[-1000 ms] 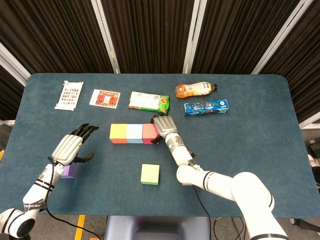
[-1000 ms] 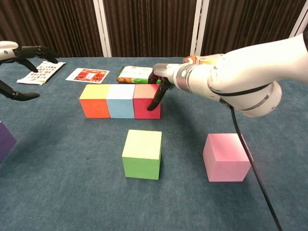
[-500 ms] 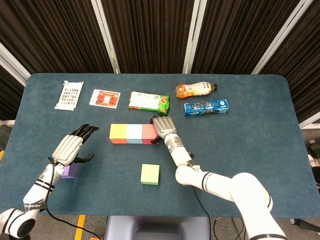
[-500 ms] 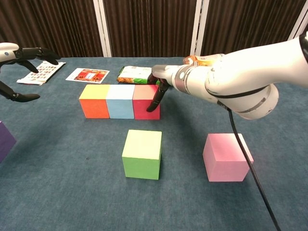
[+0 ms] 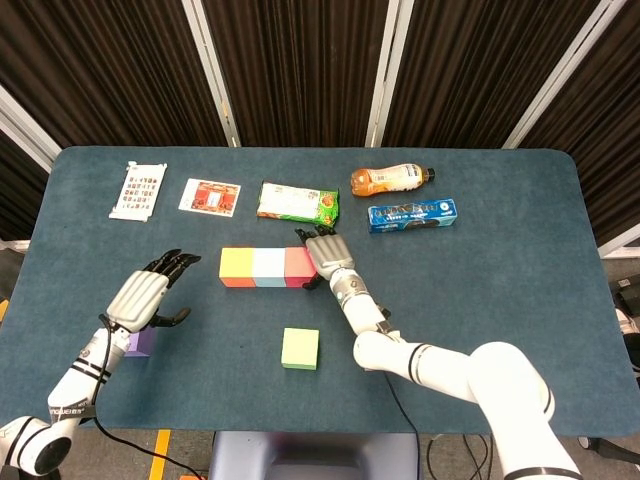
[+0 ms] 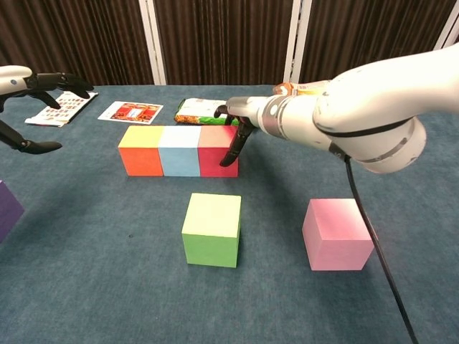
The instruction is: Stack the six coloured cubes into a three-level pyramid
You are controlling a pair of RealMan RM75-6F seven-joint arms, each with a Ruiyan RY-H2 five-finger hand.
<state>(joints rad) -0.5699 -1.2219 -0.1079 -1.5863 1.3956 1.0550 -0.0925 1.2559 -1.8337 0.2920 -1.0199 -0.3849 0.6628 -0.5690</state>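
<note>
I am pressing my right hand (image 6: pixel 237 125) against the right-hand face of the red cube (image 6: pixel 216 150), its dark fingers (image 6: pixel 231 153) pointing down along that face and touching it; the hand is holding nothing. The red cube is sitting at the right end of the base row, flush against the light blue cube (image 6: pixel 180 150), which is touching the orange cube with the yellow top (image 6: pixel 142 149). In my judgement I am squaring this row, so I am best keeping the push straight along the row and gentle, so that no cube is twisting out of line. My left hand (image 5: pixel 143 293) is hovering over the purple cube (image 5: pixel 139 343) with fingers spread, gripping nothing. The green cube (image 6: pixel 212 228) and the pink cube (image 6: pixel 336 233) are standing apart on the nearer side, waiting for the upper levels. All six cubes are showing flat matte faces and crisp edges, likely light and easy to slide on the blue felt-like table (image 5: pixel 520 260). Beyond the row a glossy green snack packet (image 5: pixel 298 201) is lying.
</note>
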